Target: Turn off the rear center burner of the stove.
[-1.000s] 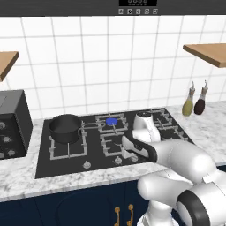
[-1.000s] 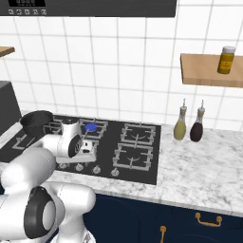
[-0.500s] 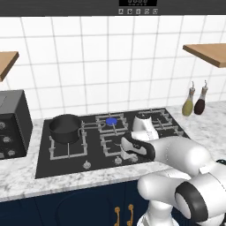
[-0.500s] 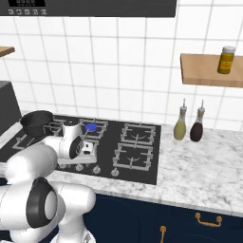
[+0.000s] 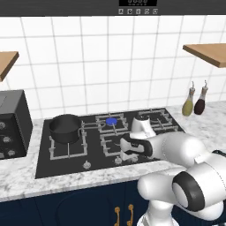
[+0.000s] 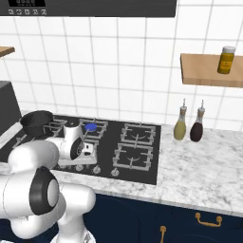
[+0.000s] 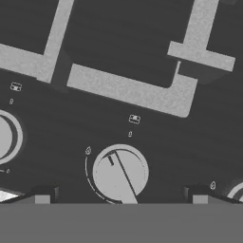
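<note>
The rear center burner (image 5: 111, 121) glows blue at the back middle of the stove (image 5: 62, 159), inside its grey grate. Just left of it a dark pot (image 5: 65, 128) sits on the rear left burner. In front of it the robot's wrist and hand hang low over the front center grate (image 5: 110, 145), hiding part of it.

The gripper (image 7: 121, 199) points down at the front row of knobs. In the hand view a silver knob (image 7: 119, 173) lies between the two dark fingers (image 7: 42, 195), which stand spread wide to either side of it and touch nothing. Small printed marks sit beside the knob, too small to read. Another knob (image 7: 5, 136) shows at the left edge.

A black countertop oven (image 5: 12, 123) stands on the counter (image 6: 204, 175) left of the stove. To the right, two oil bottles (image 6: 189, 126) stand against the tiled wall, close to the stove; a yellow jar (image 6: 226, 59) rests on a wooden shelf (image 6: 204, 71) above them. Its label cannot be read. The counter right of the stove lies open up to the bottles.
</note>
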Robot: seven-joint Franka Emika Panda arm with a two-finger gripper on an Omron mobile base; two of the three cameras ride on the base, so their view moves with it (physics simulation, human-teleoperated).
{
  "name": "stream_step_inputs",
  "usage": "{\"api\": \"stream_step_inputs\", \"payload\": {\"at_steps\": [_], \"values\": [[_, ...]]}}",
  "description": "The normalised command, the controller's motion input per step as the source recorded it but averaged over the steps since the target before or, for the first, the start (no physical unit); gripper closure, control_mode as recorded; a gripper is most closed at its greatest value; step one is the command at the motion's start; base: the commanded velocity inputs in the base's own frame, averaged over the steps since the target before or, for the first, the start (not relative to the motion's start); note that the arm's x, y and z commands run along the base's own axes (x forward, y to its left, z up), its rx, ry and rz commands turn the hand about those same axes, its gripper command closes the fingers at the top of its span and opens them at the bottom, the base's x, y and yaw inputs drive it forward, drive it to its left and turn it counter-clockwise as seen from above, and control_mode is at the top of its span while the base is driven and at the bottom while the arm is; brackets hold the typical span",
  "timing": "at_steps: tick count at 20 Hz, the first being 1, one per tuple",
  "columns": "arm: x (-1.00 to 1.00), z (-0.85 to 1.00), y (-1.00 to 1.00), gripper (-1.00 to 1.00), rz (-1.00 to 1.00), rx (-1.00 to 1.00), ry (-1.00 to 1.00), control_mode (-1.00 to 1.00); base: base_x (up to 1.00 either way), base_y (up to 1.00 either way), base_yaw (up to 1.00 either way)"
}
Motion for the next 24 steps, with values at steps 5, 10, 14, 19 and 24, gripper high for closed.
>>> {"api": "stream_step_inputs", "payload": {"at_steps": [5,10,14,19,24], "values": [[0.05,-0.14,0.01,-1.00,0.00,0.00,0.00,-1.00,0.00,0.00,0.00],[0.05,-0.13,0.00,-1.00,0.00,0.00,0.00,-1.00,0.00,0.00,0.00],[0.00,-0.18,0.00,-1.00,0.00,0.00,0.00,-1.00,0.00,0.00,0.00],[0.00,-0.21,0.01,1.00,0.00,0.00,0.00,-1.00,0.00,0.00,0.00],[-0.01,-0.20,0.00,1.00,0.00,0.00,0.01,-1.00,0.00,0.00,0.00]]}}
